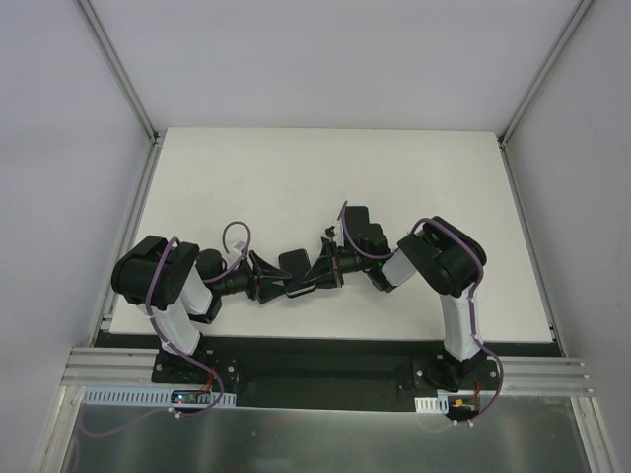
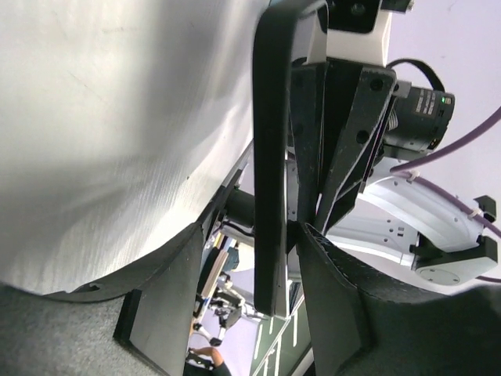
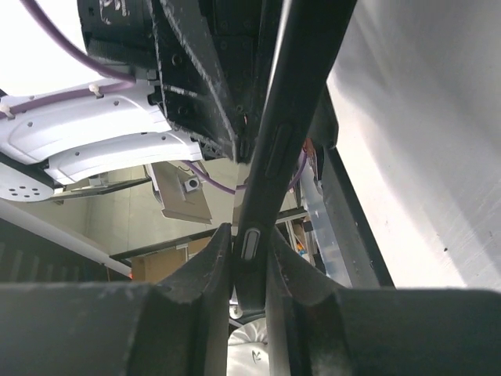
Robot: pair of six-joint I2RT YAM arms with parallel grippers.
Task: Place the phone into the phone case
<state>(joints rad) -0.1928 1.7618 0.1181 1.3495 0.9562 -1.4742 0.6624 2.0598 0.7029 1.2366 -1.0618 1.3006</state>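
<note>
The black phone case (image 1: 295, 266) hangs above the table between my two grippers. In the left wrist view the phone case (image 2: 266, 157) shows edge-on as a dark slab, with a thin paler layer, the phone (image 2: 282, 270), lying against it. My left gripper (image 2: 250, 235) straddles the slab's end with its jaws open; one finger (image 2: 168, 305) stands well clear. My right gripper (image 3: 249, 235) is shut on the slab's opposite end, right by a small silver side button (image 3: 250, 244). From above, the left gripper (image 1: 270, 282) and right gripper (image 1: 318, 275) face each other.
The white table (image 1: 325, 177) lies beneath and beyond the arms. Grey frame posts (image 1: 123, 69) rise at the back corners. A black strip and a metal rail (image 1: 325, 379) carry the arm bases at the near edge.
</note>
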